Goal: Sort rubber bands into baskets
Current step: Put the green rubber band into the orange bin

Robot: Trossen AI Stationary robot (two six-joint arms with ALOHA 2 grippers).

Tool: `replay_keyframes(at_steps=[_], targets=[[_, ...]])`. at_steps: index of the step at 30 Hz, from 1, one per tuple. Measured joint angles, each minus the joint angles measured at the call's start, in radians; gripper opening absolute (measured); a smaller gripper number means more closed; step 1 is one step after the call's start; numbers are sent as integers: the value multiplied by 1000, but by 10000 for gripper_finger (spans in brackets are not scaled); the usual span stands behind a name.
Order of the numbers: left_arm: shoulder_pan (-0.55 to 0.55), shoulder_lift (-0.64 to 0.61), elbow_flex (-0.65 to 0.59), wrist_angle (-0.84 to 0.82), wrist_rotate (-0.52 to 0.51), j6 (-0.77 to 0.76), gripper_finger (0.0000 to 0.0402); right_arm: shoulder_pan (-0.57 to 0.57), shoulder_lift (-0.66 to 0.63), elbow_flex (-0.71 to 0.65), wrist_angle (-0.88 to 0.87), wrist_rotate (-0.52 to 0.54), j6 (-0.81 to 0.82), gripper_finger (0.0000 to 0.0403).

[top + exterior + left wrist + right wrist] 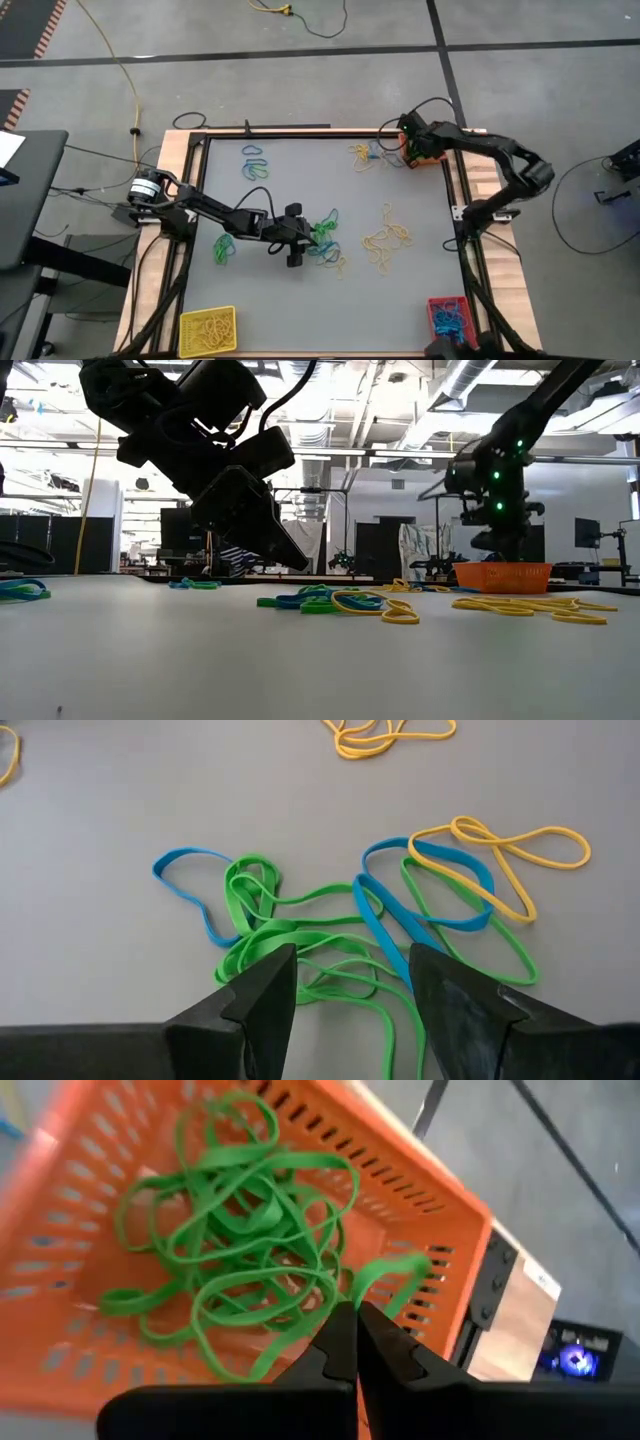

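The left gripper (350, 980) hangs spread apart and grasping nothing, just above a tangle of green and blue rubber bands (330, 935) at the centre of the table (300, 310). At the upper right of the high view, the right gripper (355, 1330) is clenched on a green band (385, 1275) over the orange basket (420, 1190), which holds more green bands. The yellow basket (207, 330) sits lower left and the red basket (448, 318) lower right.

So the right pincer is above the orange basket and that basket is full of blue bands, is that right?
Not quite. The right pincer is above the orange basket, but the rubber bands in it are green, not blue. The right wrist view shows this.
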Motion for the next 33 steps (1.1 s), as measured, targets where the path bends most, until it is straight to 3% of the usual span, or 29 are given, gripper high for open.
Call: replay_keyframes(at_steps=[5, 15, 26, 33], targets=[[0, 0, 0, 0, 0, 0, 185, -3, 57, 1, 10, 16, 7, 54], [0, 0, 0, 0, -1, 20, 185, 6, 31, 2, 34, 20, 8, 121], [0, 0, 0, 0, -13, 14, 185, 17, -46, 3, 27, -148, 23, 181], [0, 0, 0, 0, -14, 14, 185, 84, -111, 3, 40, -156, 21, 189]])
